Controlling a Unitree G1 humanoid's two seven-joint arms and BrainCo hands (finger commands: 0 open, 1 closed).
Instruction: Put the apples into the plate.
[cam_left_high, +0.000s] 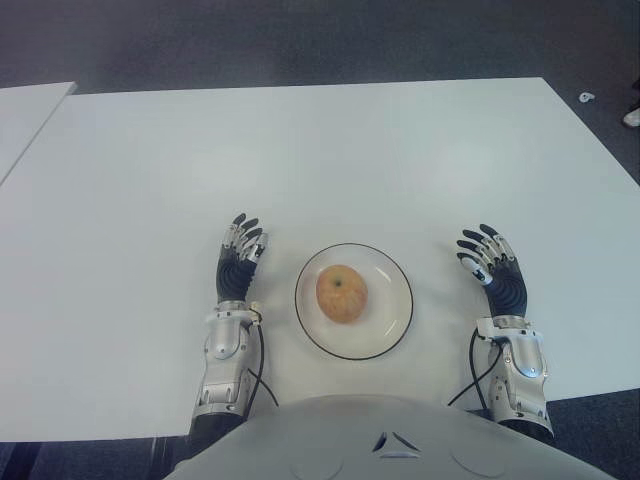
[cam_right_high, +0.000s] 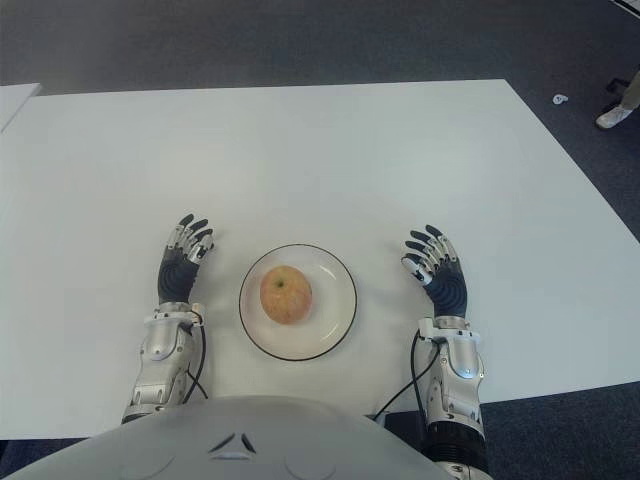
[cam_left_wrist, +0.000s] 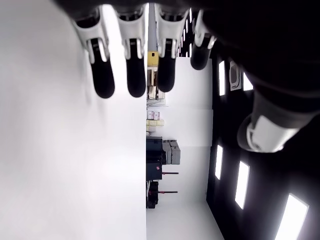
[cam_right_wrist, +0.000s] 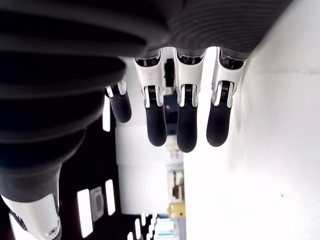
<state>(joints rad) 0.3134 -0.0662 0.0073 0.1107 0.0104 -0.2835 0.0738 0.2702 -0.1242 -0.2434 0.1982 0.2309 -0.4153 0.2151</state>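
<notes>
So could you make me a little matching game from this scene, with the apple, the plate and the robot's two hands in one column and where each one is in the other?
Things:
1. apple
2. plate
3. left hand
4. right hand

Places:
A. on the white table, between the two hands
B. beside the plate on the robot's right, fingers open, holding nothing
C. in the middle of the plate
D. beside the plate on the robot's left, fingers open, holding nothing

Pairs: 1-C, 2-A, 3-D, 4-B
</notes>
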